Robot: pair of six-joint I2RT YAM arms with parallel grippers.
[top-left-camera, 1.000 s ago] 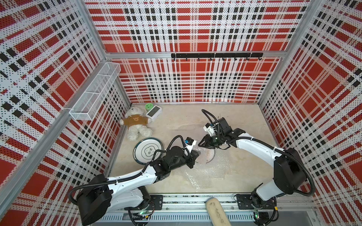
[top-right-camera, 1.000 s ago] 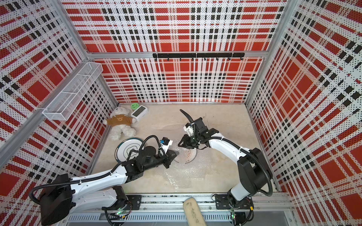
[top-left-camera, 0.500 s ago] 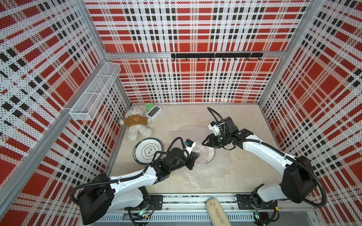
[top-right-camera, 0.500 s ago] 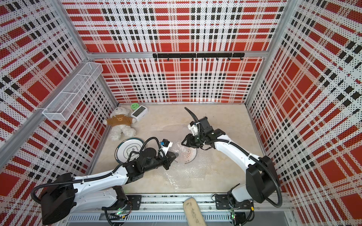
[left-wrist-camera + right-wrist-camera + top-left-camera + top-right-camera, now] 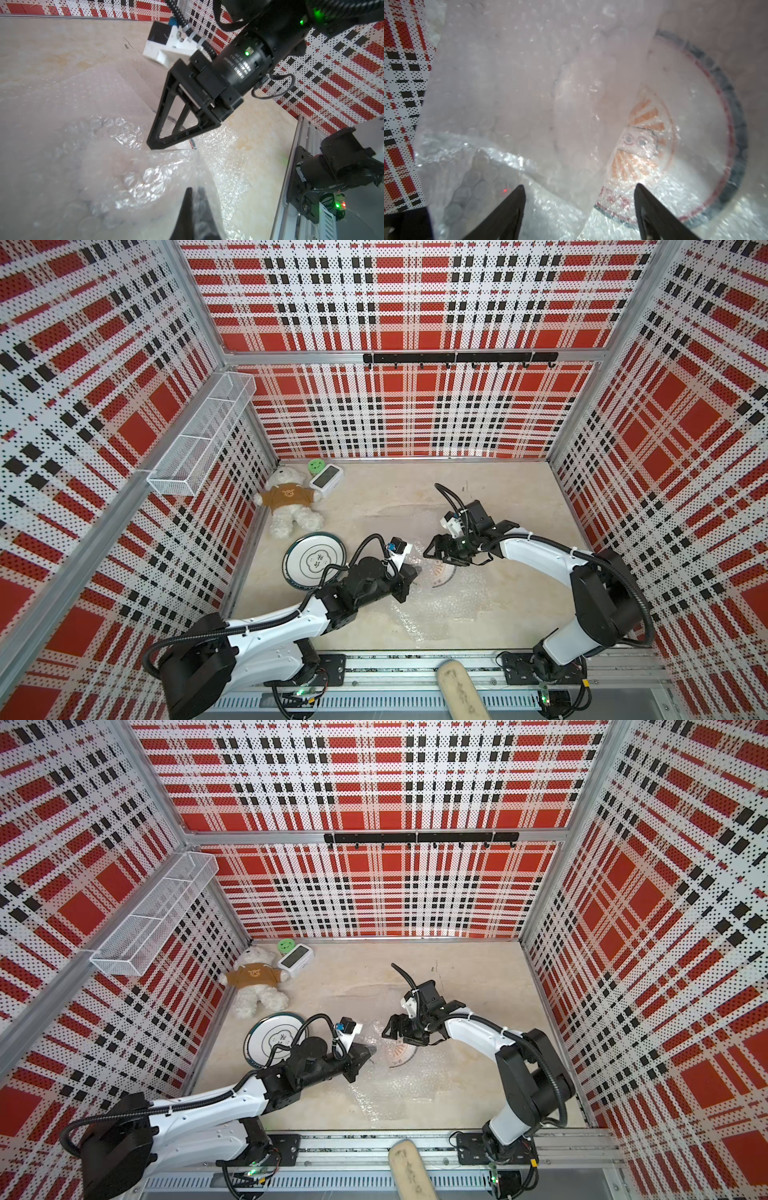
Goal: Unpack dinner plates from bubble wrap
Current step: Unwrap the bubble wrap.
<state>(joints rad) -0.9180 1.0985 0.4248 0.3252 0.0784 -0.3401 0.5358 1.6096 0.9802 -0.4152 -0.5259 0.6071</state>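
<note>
Left gripper (image 5: 415, 570) pinches bubble wrap (image 5: 508, 83), hiding most of plate (image 5: 695, 145); right gripper (image 5: 579, 185) spread wide.

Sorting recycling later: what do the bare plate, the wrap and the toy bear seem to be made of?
The bare plate: probably glazed ceramic, white and smooth with printed dark rings; hard plastic can't be ruled out. The bubble wrap: thin clear plastic film, shiny, crinkled, studded with air bubbles. The toy bear: white plush fabric, judging by its fuzzy outline.

Left fingers (image 5: 368, 1051) pinch the bubble wrap (image 5: 409, 1088) beside a half-covered plate (image 5: 401, 1055); right fingers (image 5: 387, 1029) stand apart.
</note>
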